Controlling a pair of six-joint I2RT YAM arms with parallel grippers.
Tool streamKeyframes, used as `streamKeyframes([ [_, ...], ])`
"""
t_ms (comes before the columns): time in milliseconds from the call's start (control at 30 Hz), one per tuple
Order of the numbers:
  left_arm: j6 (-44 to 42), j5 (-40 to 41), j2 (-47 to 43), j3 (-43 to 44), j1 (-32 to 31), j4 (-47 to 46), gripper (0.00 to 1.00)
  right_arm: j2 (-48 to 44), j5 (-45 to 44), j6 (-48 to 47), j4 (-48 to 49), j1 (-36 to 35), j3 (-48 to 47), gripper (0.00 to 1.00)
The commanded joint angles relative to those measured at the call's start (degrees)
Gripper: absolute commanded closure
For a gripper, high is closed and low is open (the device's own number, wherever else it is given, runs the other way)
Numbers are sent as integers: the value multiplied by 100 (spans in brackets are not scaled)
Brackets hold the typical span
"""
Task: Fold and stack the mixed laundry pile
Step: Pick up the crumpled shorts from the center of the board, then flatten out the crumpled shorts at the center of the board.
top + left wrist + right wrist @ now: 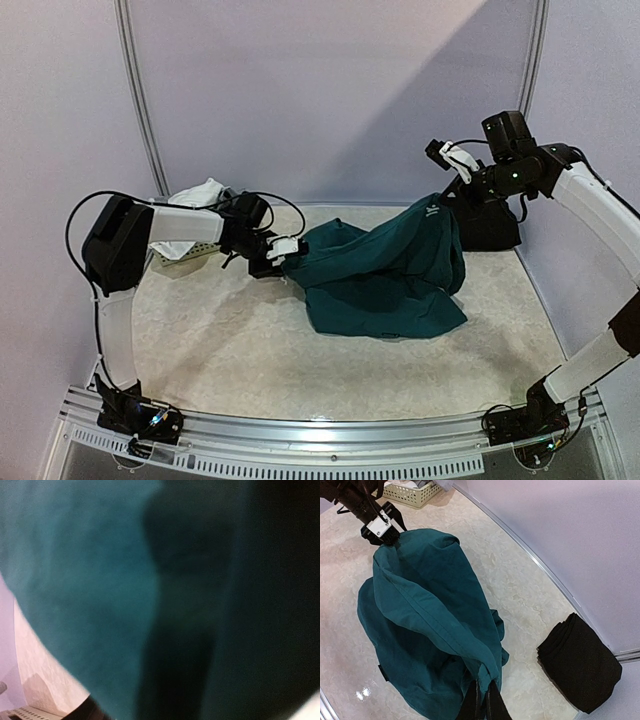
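Garment in hand: dark teal-green shorts (385, 275) in soft cloth, strung between the two arms. The lower folds are heaped on the marbled beige table (250, 340) near its middle.
Right gripper (481, 694): raised high at the back right, jaws closed on a pinch of the shorts' edge. The cloth falls away from it in one long ridge.
Left gripper (284, 252): low at the opposite end of the shorts, against the cloth. Its own camera shows mostly teal fabric, so I cannot tell whether the jaws are clamped on it.
Rest of pile: folded black trousers (490, 225) lie as a compact block at the back right by the wall, just behind the raised end. A crumpled white cloth (200, 192) sits at the pale perforated plastic basket (188, 252) at the back left, seemingly inside it.
Step, as I read it: spreading the shorts flat before folding. The trousers look done and the white cloth untouched.
Doing it well: make sure of the left hold first. Draw the two ends apart until the ridge runs straight, then bring the high end down level. Lay the shorts on bare table, clear of the trousers.
Risk: a slack left hold would let that end drop and bunch up.
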State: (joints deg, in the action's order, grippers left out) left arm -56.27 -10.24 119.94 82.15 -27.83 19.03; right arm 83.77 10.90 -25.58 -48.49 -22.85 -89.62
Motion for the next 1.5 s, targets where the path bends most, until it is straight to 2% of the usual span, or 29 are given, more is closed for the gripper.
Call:
streamKeyframes([
  [0, -302, 67, 221, 74, -175, -115, 45, 101, 23, 121, 17, 18, -96, 100],
  [133, -381, 66, 328, 219, -255, 2, 59, 172, -68, 124, 54, 18, -93, 100],
  [333, 128, 104, 16, 71, -193, -332, 98, 177, -277, 93, 134, 62, -85, 100],
  [367, 214, 294, -103, 9, -181, -430, 100, 176, -307, 90, 149, 107, -113, 100],
  [500, 500, 977, -834, -83, -109, -579, 100, 290, -281, 62, 55, 553, -706, 100],
  [600, 529, 1551, -1445, 201, -65, -192, 100, 554, -185, 50, -165, 1002, -1479, 100],
  [800, 806, 2500, -2320, 1650, -180, 1056, 100, 937, -214, -140, -155, 1303, -2458, 100],
  [1000, 795, 3283, -2823, 2930, -647, 1873, 100, 1126, -241, -169, -121, 1363, -3481, 100],
  [1233, 663, 4107, -3615, 3380, -1682, 2337, 100, 337, 299, -103, -20, 1366, -3592, 100],
  [1467, 735, 4804, -4969, 2456, -3433, 1680, 100, -1102, 1214, -579, -105, 1377, -2799, 100],
])
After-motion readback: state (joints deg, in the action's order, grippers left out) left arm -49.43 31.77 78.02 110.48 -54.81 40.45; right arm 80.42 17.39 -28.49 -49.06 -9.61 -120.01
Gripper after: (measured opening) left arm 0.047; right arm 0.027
